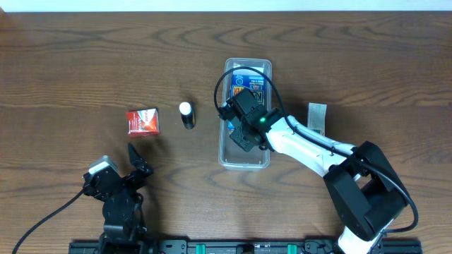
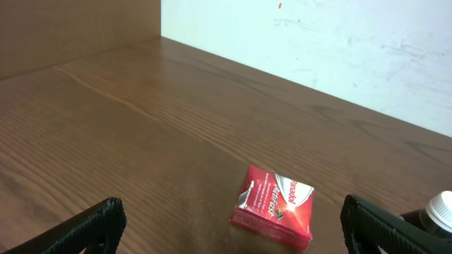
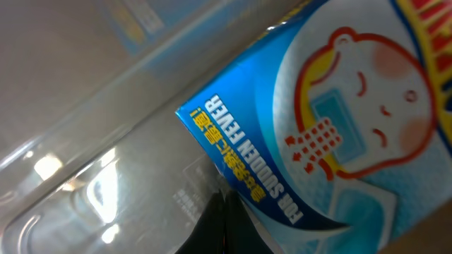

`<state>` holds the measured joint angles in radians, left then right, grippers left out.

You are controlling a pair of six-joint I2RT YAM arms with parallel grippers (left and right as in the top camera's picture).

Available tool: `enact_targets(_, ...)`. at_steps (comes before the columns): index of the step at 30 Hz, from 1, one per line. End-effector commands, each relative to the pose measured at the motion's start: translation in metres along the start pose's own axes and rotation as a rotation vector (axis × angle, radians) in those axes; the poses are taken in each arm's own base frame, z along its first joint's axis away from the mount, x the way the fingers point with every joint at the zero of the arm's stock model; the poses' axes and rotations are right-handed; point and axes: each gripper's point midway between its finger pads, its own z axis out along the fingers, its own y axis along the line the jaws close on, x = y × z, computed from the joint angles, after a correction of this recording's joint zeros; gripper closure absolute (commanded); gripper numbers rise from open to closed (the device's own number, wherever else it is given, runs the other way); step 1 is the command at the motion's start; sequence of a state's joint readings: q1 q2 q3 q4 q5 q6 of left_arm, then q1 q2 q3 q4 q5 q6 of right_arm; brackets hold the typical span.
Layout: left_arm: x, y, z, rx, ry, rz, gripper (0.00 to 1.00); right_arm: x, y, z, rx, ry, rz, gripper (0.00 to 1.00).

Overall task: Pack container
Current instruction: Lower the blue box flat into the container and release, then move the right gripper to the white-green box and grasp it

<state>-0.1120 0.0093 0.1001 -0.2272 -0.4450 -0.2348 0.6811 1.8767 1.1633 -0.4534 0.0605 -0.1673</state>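
Note:
The container (image 1: 224,156), a long clear plastic tub, stands upright at the table's middle. A blue box (image 1: 247,83) lies in its far end. My right gripper (image 1: 239,127) reaches down inside the tub. In the right wrist view its fingers (image 3: 224,219) are pressed together with nothing between them, just beside the blue fever-patch box (image 3: 318,120) and over the clear tub floor (image 3: 85,127). My left gripper (image 1: 138,159) is open and empty at the front left. The left wrist view shows its fingers (image 2: 229,238) spread wide.
A red box (image 1: 143,121) lies left of the tub, just ahead of my left gripper (image 2: 275,208). A small black bottle with a white cap (image 1: 186,114) lies between the red box and the tub. A silver packet (image 1: 317,116) lies right of the tub.

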Motion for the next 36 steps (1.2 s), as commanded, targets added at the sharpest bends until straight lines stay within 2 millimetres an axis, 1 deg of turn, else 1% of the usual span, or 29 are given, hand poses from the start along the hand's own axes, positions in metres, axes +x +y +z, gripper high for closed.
enact_targets(1,0.01,0.005,0.002,-0.023,0.016,0.017,0.02,-0.006,-0.013,0.002,0.088,-0.012,-0.019,0.99)
enact_targets(5,0.01,0.005,0.002,-0.023,0.016,0.017,0.02,-0.016,-0.02,0.0,0.125,-0.048,-0.052,0.99)
enact_targets(8,0.01,0.005,0.002,-0.023,0.016,0.017,0.02,-0.023,-0.021,-0.009,0.128,-0.071,-0.052,0.99)
enact_targets(10,0.01,0.005,0.002,-0.023,0.016,0.017,0.02,-0.029,-0.023,-0.025,0.13,-0.091,-0.006,0.99)
enact_targets(13,0.01,0.005,0.002,-0.023,0.016,0.017,0.02,-0.041,-0.032,-0.066,0.134,-0.157,0.146,0.99)
enact_targets(15,0.01,0.005,0.002,-0.023,0.016,0.017,0.02,-0.045,-0.042,-0.093,0.139,-0.208,0.248,0.88)
enact_targets(17,0.01,0.005,0.002,-0.023,0.016,0.017,0.02,-0.043,-0.058,-0.123,0.149,-0.258,0.366,0.67)
enact_targets(18,0.01,0.005,0.002,-0.023,0.016,0.017,0.02,-0.04,-0.067,-0.136,0.157,-0.277,0.427,0.62)
enact_targets(19,0.01,0.005,0.002,-0.023,0.016,0.017,0.02,-0.036,-0.075,-0.145,0.164,-0.286,0.471,0.54)
enact_targets(20,0.01,0.005,0.002,-0.023,0.016,0.017,0.02,-0.027,-0.088,-0.156,0.176,-0.293,0.549,0.44)
enact_targets(22,0.01,0.005,0.003,-0.023,0.017,0.017,0.02,-0.008,-0.109,-0.167,0.201,-0.279,0.68,0.4)
enact_targets(23,0.01,0.005,0.002,-0.023,0.016,0.017,0.02,0.005,-0.121,-0.168,0.217,-0.257,0.758,0.35)
enact_targets(24,0.01,0.005,0.002,-0.023,0.016,0.017,0.02,0.016,-0.129,-0.168,0.223,-0.235,0.814,0.32)
enact_targets(25,0.01,0.005,0.002,-0.023,0.016,0.017,0.02,0.028,-0.137,-0.166,0.221,-0.205,0.874,0.31)
enact_targets(27,0.01,0.005,0.002,-0.023,0.016,0.017,0.02,0.05,-0.148,-0.158,0.201,-0.148,0.962,0.27)
enact_targets(31,0.01,0.005,0.002,-0.023,0.016,0.017,0.02,0.085,-0.164,-0.131,0.185,-0.037,1.076,0.12)
enact_targets(34,0.01,0.005,0.002,-0.023,0.016,0.017,0.02,0.105,-0.173,-0.111,0.195,0.04,1.12,0.09)
enact_targets(35,0.01,0.005,0.002,-0.023,0.016,0.017,0.02,0.109,-0.173,-0.105,0.186,0.061,1.129,0.1)
enact_targets(36,0.01,0.005,0.002,-0.023,0.016,0.017,0.02,0.114,-0.172,-0.095,0.169,0.093,1.14,0.13)
